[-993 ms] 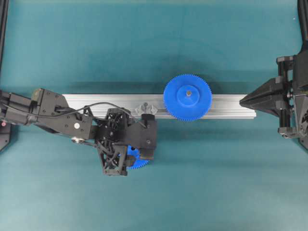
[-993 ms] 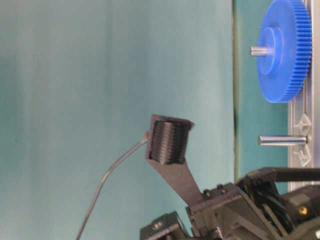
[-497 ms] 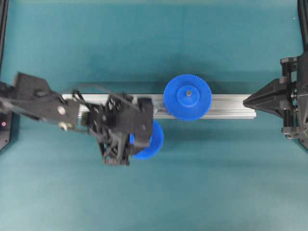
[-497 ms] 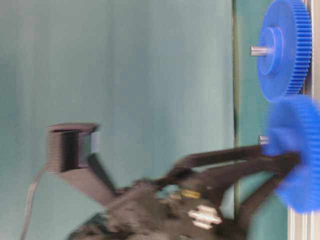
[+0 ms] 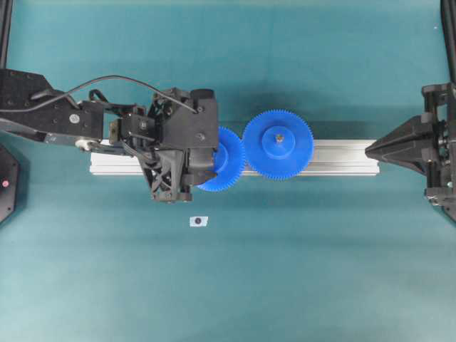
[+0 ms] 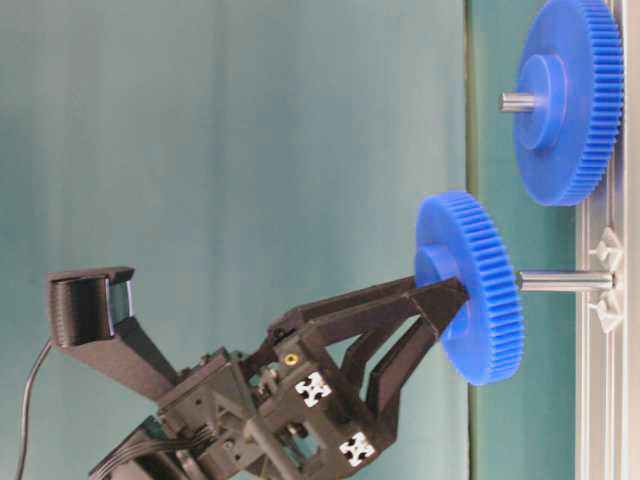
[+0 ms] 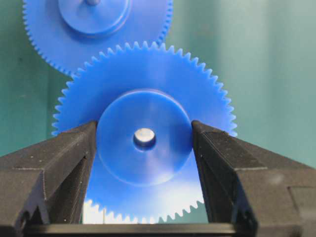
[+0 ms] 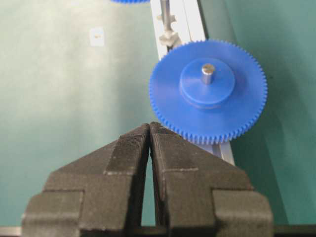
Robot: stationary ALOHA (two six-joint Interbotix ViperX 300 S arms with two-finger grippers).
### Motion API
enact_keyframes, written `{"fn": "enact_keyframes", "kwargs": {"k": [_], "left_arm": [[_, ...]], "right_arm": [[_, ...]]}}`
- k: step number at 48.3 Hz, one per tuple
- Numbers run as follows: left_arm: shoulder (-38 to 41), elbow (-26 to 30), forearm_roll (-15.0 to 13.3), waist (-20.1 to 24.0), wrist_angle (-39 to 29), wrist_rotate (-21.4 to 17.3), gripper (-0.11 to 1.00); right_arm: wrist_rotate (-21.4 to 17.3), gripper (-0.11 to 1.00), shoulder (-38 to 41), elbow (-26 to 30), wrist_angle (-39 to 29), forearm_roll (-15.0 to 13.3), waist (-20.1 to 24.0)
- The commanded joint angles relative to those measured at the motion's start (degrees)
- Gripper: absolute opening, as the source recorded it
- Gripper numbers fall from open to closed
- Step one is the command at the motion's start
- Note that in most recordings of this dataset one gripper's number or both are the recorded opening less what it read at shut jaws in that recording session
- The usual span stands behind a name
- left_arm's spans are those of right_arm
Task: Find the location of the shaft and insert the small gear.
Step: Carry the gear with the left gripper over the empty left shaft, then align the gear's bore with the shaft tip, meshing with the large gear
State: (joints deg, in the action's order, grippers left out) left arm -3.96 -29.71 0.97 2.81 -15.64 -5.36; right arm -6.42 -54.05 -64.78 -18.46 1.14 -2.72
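Over the teal mat I've swung the left gripper (image 6: pixel 440 300), pinching the small gear (image 6: pixel 470 288) by its hub, from beside the rail up to the shaft (image 6: pixel 565 281), its tip still just outside the bore.

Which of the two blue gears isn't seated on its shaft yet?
The small gear, held by its hub in the left gripper. The larger gear already sits down against the rail.

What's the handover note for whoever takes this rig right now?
Left gripper: shut on the small gear, clamping its hub.
Right gripper: shut, holding nothing, parked off the rail's right end.
Small gear: above the rail, at the tip of the shaft, bore lined up with it; not seated.
Large gear: already on its own shaft.
Done: pickup, alignment.
Left: push the small gear down the shaft to mesh, release, retract.
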Motion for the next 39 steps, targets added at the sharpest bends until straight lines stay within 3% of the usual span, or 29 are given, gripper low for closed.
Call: {"fn": "enact_keyframes", "kwargs": {"k": [1,39], "left_arm": [[0.09,1.05,0.09,0.97,0.26,-0.26,0.65],[4.57,1.67,0.09,2.81,0.26,-0.44,0.65]], "right_arm": [[-0.53,0.12,-0.18,0.26,0.44,0.09,-0.09],[-0.53,0.12,-2.02,-0.35,0.44,0.09,-1.49]]}}
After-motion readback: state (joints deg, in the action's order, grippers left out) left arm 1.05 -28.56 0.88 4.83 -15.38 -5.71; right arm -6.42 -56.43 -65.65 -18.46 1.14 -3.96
